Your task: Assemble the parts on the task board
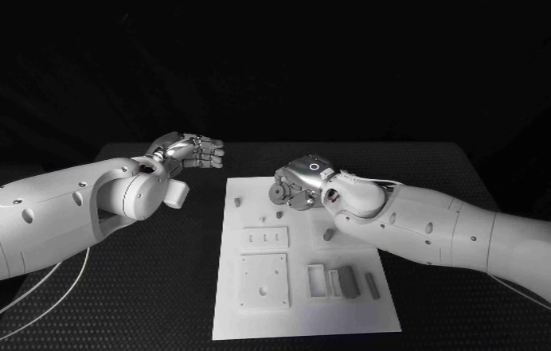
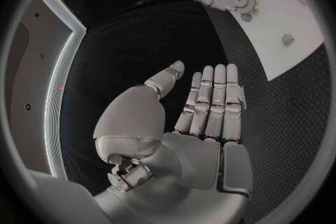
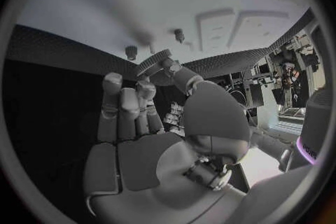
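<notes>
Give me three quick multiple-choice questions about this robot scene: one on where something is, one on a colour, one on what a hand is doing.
1. Where is the left hand?
A. over the task board
B. over the black table, off the task board's far left corner
C. under the table

2. What colour is the task board?
A. white
B. red
C. green

3. What is the right hand doing?
A. lying flat and empty
B. pointing upward
C. holding a gear at its fingertips

Answers: 1 B, the head view shows it above the table beside the board; 2 A, the plate is plainly white; 3 C, the right wrist view shows a toothed gear between its fingertips.
</notes>
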Controlling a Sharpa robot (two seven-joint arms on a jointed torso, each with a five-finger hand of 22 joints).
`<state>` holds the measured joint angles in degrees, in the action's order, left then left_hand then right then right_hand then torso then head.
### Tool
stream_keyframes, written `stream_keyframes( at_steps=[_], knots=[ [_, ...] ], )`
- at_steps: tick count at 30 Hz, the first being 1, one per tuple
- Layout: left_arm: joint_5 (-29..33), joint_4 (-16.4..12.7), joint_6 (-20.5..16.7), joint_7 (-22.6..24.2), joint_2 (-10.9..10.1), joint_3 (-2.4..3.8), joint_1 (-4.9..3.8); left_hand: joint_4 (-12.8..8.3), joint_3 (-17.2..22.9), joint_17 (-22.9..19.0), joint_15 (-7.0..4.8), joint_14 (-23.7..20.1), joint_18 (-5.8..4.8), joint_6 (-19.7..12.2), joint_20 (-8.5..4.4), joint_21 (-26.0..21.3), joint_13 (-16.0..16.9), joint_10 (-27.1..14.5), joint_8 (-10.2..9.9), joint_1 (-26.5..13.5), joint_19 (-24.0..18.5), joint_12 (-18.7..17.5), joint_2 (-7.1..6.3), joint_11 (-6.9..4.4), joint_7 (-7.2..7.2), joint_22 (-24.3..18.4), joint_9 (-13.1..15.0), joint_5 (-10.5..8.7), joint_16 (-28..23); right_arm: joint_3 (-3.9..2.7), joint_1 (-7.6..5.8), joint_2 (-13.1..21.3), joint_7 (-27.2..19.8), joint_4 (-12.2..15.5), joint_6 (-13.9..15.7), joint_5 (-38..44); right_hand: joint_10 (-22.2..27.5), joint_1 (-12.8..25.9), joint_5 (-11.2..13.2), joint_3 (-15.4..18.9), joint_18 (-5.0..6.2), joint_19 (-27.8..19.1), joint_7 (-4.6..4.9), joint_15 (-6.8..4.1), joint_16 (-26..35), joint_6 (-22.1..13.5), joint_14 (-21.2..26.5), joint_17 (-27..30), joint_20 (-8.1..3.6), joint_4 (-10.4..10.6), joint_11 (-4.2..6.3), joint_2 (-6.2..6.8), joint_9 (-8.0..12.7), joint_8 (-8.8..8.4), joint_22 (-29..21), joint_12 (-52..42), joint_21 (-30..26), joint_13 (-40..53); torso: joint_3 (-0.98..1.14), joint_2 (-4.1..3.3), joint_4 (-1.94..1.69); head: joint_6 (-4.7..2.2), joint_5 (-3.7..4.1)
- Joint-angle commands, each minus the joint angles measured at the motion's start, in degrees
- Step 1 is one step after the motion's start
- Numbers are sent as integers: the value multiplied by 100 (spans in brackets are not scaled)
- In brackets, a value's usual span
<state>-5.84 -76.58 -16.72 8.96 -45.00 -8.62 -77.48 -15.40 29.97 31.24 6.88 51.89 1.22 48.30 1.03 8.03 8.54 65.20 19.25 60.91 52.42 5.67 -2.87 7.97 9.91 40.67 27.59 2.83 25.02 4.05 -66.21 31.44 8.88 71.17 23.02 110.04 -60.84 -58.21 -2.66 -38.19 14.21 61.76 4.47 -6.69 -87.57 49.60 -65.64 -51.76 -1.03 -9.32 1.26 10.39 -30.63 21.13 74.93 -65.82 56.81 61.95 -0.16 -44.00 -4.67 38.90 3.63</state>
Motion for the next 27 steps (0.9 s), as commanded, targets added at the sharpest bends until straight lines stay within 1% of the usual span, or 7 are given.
stream_keyframes(
  at_steps=[1, 5, 10, 13, 16, 21, 27],
  knots=[
    [-21, -7, 74, 34, 24, 4, -8, -5, -21, 10, 30, 26, 100, 18, 41, -30, 8, 25, -36, -10, -11, -19, -19, -4, 40, 10, -9, 18, -32, 8, 55, -91, -33, -116, 3, 81, 41, 2, -23, -3, 79, 7, 24, -23, -8, 1106, 22, 22, -7, 39, 16, 49, -1, -28, 76, 30, 18, -9, -1, -3, -8, 8, -19],
    [-21, 0, 78, 30, 28, 4, -8, -5, -22, 12, 31, 26, 100, 18, 41, -30, 8, 25, -37, -11, -11, -20, -20, -4, 40, 10, -9, 18, -34, 10, 85, -204, -60, -289, -41, 62, 44, 0, -23, -6, 79, 4, 27, -23, -3, 1099, 36, 43, -7, 46, 13, 55, -2, -34, 75, 34, 14, -12, 1, 1, -4, 13, -31],
    [-21, -4, 77, 24, 23, 5, -8, -5, -23, 15, 31, 26, 100, 17, 42, -31, 9, 25, -38, -12, -11, -23, -20, -3, 41, 11, -9, 18, -37, 16, 87, -239, -89, -388, -101, 34, 49, -4, -23, -8, 79, 0, 30, -22, 2, 1092, 43, 51, -7, 51, 10, 60, -2, -40, 74, 38, 10, -14, 0, 2, 2, 24, -52],
    [-21, -9, 74, 24, 19, 5, -8, -5, -24, 17, 32, 26, 100, 17, 42, -32, 9, 25, -39, -13, -11, -24, -22, -3, 41, 11, -10, 18, -38, 22, 87, -270, -87, -466, -134, 25, 54, -2, -23, -7, 79, -5, 33, -20, 6, 1085, 47, 53, -6, 57, 7, 72, -3, -45, 74, 42, 6, -15, 4, -1, 20, 21, -63],
    [-21, -18, 80, 23, 22, 5, -9, -4, -24, 18, 32, 27, 100, 16, 42, -33, 10, 26, -40, -14, -11, -25, -23, -3, 41, 12, -10, 18, -40, 29, 87, -299, -82, -527, -136, 14, 60, -3, -23, -8, 79, -9, 36, -18, 9, 1080, 52, 55, -4, 63, 5, 74, -3, -50, 73, 45, 2, -17, 8, -4, 29, 8, -46],
    [-21, -18, 77, 16, 20, 5, -9, -4, -25, 21, 32, 27, 100, 15, 42, -34, 11, 26, -41, -14, -11, -28, -23, -3, 42, 12, -10, 18, -43, 30, 87, -308, -81, -521, -156, 3, 70, -6, -23, -9, 79, -16, 41, -15, 15, 1067, 59, 57, -2, 70, 0, 81, -3, -60, 73, 50, -4, -18, 16, -2, 23, 1, -42],
    [-21, -16, 78, 14, 19, 5, -9, -5, -27, 25, 33, 26, 100, 13, 43, -36, 11, 24, -43, -15, -12, -32, -27, -2, 43, 13, -10, 18, -48, 32, 87, -322, -55, -525, -122, -1, 76, -8, -23, -10, 79, -21, 45, -13, 19, 1059, 64, 59, -1, 74, -4, 87, -4, -66, 72, 52, -8, -19, 14, -1, 19, -2, -38]
  ],
)
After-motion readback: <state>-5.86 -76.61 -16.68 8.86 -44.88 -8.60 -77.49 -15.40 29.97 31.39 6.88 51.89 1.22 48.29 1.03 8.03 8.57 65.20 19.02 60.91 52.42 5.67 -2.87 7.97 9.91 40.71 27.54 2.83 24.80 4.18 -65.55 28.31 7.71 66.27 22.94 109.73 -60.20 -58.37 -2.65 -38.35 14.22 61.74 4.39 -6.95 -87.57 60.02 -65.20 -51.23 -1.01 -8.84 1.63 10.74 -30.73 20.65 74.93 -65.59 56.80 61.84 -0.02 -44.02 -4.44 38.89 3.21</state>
